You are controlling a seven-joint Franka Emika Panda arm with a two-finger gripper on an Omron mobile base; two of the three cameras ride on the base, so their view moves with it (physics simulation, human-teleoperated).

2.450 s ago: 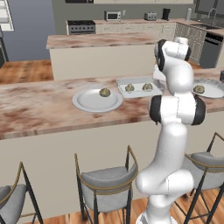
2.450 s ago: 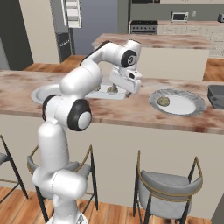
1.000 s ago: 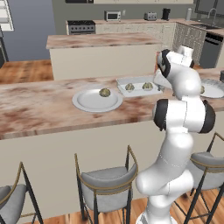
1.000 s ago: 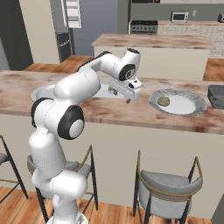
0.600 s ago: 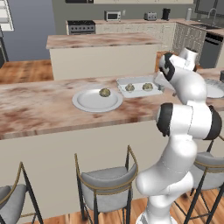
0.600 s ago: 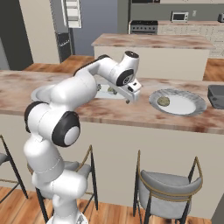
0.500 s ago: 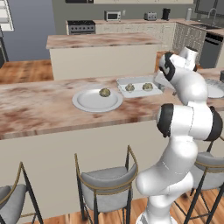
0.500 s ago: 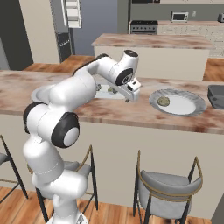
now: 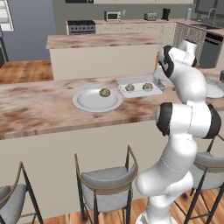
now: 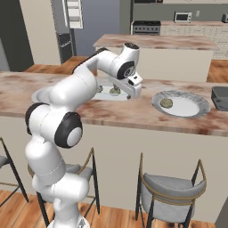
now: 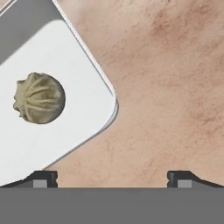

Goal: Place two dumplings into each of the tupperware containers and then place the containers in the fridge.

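A clear-grey tupperware container (image 9: 139, 91) lies on the marble counter with two dumplings (image 9: 130, 87) (image 9: 148, 86) in it. Another dumpling (image 9: 104, 92) sits on the round white plate (image 9: 89, 103). My gripper (image 10: 133, 94) hangs low over the counter at the container's end nearest the plate, open and holding nothing. In the hand view a rounded corner of the container (image 11: 76, 113) and one dumpling (image 11: 39, 97) lie to the left, with bare counter between the fingertips (image 11: 43, 178). Another pale shallow tray (image 10: 39, 95) is partly hidden behind my arm.
A dark grey box (image 10: 221, 98) stands on the counter beyond the plate (image 10: 189, 108). Bar stools (image 9: 107, 183) line the near side of the counter. A second island (image 9: 100, 41) and back cabinets stand farther off.
My arm's elbow has swung outward and the hand has dropped slightly beside the container. The jaws have stayed open; dumplings, plate and container have not moved.
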